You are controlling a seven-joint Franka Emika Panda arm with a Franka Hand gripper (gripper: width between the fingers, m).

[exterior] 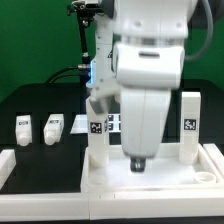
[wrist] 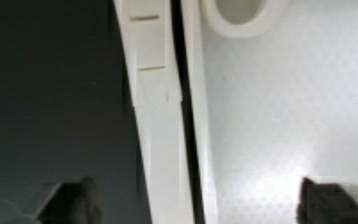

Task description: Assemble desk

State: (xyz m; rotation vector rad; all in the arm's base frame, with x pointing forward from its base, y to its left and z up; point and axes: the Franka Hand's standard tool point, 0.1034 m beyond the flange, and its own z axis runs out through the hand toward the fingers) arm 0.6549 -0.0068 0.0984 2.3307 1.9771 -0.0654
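Hovering pincer (exterior: 138, 164) (spread wide), tabletop (exterior: 178, 170) beneath

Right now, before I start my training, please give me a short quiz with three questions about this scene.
1. True or false: the claw is shut.
2. How many legs stand upright on the tabletop? A one, B two, C four.
3. Fill in: two loose legs lie on the black table at the exterior view's ____.
Key: 1 false; 2 B; 3 left.
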